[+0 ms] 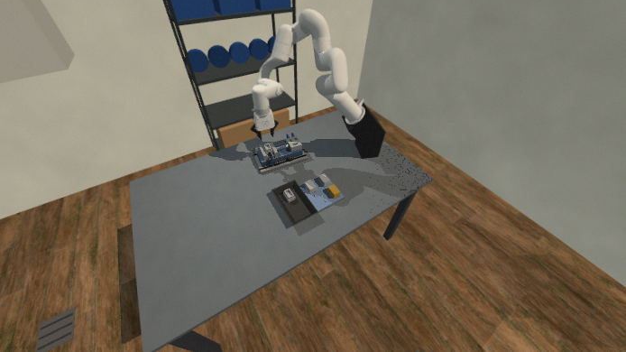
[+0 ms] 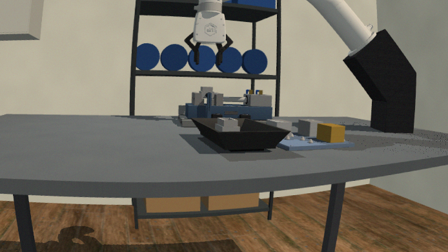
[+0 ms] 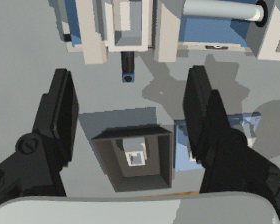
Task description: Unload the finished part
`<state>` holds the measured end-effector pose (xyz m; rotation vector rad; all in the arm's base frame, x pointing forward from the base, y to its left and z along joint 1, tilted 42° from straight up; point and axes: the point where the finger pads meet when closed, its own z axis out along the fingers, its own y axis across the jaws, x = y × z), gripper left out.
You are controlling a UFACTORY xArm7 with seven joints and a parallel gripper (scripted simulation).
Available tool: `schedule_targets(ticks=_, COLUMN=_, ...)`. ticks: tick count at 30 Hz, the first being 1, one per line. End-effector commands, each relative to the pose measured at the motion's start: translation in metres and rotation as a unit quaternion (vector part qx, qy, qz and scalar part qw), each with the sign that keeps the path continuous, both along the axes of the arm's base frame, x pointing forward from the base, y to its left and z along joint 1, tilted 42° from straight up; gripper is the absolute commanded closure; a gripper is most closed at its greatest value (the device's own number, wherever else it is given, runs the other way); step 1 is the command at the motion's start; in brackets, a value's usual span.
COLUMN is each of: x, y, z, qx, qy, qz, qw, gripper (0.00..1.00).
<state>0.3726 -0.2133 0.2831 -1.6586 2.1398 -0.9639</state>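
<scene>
Cream walls and a black metal shelving rack [image 2: 204, 73] of blue boxes and blue discs stand behind the grey table [image 1: 198, 237]; the rack's top is cut off in both room views. Near the table's far edge sits the blue and grey machine vise [image 2: 228, 103], and clamped between its grey blocks is the finished part, a pale grey block with a rectangular pocket [image 3: 127, 12]. In the top view it is too small to make out; in the exterior view only its upper edge shows [image 2: 206, 90]. The white arm's black two-fingered gripper [image 2: 208, 55] hangs well above the vise, its jaws parted fairly wide with nothing between them. The black, slope-walled outfeed tray [image 2: 261, 136] lies nearer the camera, and a small grey block [image 2: 227, 124] already rests on its floor; the tray's near wall hides that block's base. Just beside the tray, a light blue plate [image 2: 317, 144] carries grey blocks and a yellow block [image 2: 330, 132]. In the wrist view the tray [image 3: 104, 156] shows between the fingers, the plate mostly hidden behind one finger.
</scene>
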Motion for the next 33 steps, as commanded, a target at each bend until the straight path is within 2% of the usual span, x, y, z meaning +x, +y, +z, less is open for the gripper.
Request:
schedule_targets(ticks=1, x=0.000, y=0.000, z=0.001, qx=-0.001, qy=-0.001, qz=0.000, qw=1.000, gripper=0.31)
schedule_targets(ticks=21, x=0.002, y=-0.001, z=-0.001, qx=0.000, qy=-0.001, qz=0.000, qw=1.000, gripper=0.31)
schedule_targets(ticks=33, x=0.012, y=-0.007, z=-0.014, qx=0.000, qy=-0.001, qz=0.000, qw=1.000, gripper=0.31)
